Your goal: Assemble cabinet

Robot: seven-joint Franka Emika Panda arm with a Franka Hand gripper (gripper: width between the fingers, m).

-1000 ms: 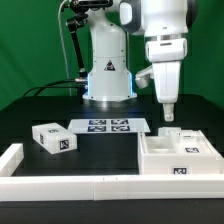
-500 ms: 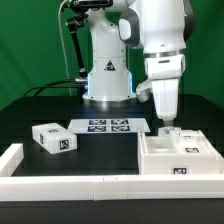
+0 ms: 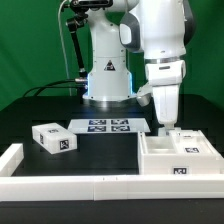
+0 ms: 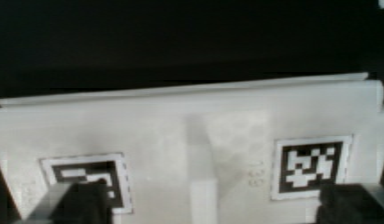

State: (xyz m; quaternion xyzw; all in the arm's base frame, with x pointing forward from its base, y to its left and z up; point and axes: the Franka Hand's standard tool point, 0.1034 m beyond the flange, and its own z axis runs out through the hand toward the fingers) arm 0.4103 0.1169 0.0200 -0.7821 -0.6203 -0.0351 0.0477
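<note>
The cabinet (image 3: 178, 156), a large white open box with black-and-white tags on its front, sits on the table at the exterior view's right. My gripper (image 3: 168, 123) is down just behind the box's back left part, pointing straight down. In the wrist view the gripper (image 4: 221, 203) is open, its dark fingers (image 4: 77, 200) set wide apart over a white part of the cabinet (image 4: 198, 125) that carries two tags. Nothing is held. A small white drawer block (image 3: 54, 139) with tags lies apart at the exterior view's left.
The marker board (image 3: 108, 126) lies flat in front of the robot base. A low white border rail (image 3: 70, 185) runs along the table's front and up the left side. A green wall stands behind.
The arm has come down, bringing the gripper down behind the cabinet. The parts on the table have not moved.
</note>
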